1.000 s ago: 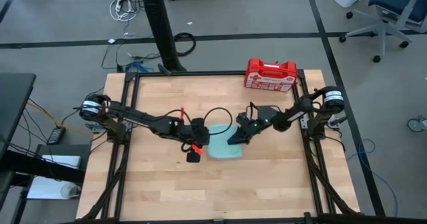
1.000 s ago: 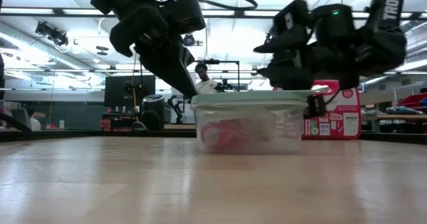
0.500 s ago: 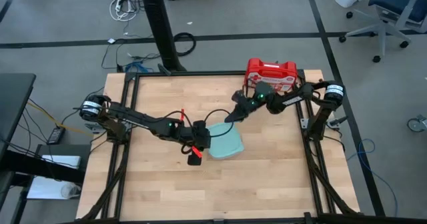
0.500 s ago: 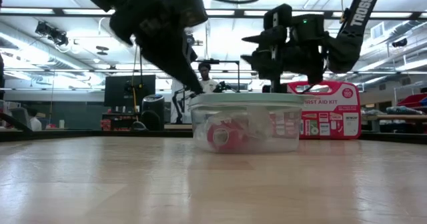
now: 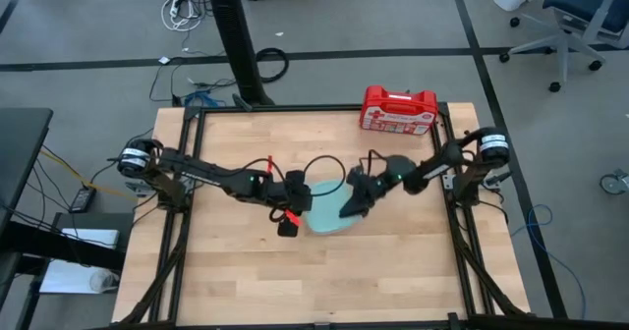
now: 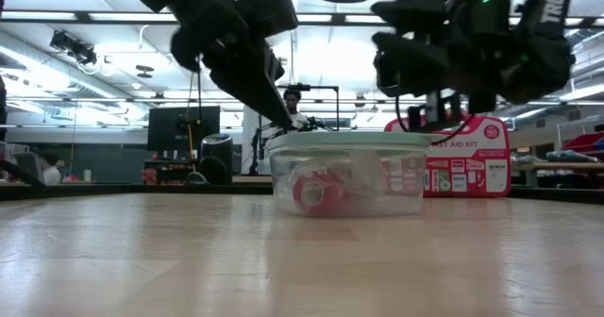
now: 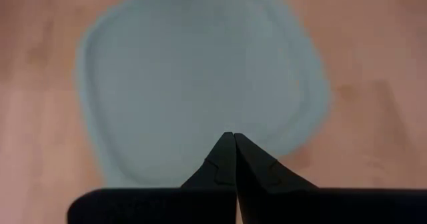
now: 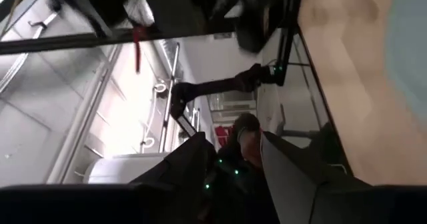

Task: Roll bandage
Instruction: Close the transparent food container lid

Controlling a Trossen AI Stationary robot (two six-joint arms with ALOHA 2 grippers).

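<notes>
— Two grippers are over the desk, yes? How do they stand?

— Yes. The left gripper point(image 7: 233, 144) has its fingers pressed together, with nothing between them. It hangs just above the pale green lid point(image 7: 200, 77) of a clear container point(image 6: 351, 175), at the lid's left edge in the high view. The right gripper point(image 5: 352, 202) is over the right side of the same lid. Its fingers point(image 8: 193, 164) are a little apart and hold nothing.

— And where is the bandage?

— The bandage point(image 6: 316, 190) is inside the container, as a small red roll on the bottom, seen through the clear wall in the low view. The lid is on.

— What else is on the desk?

— The container stands near the middle of the wooden desk point(image 5: 246, 271). A red first-aid case point(image 5: 398, 109) stands at the far edge, well apart from it. Behind the desk, a person point(image 6: 293, 109) shows in the room.
</notes>
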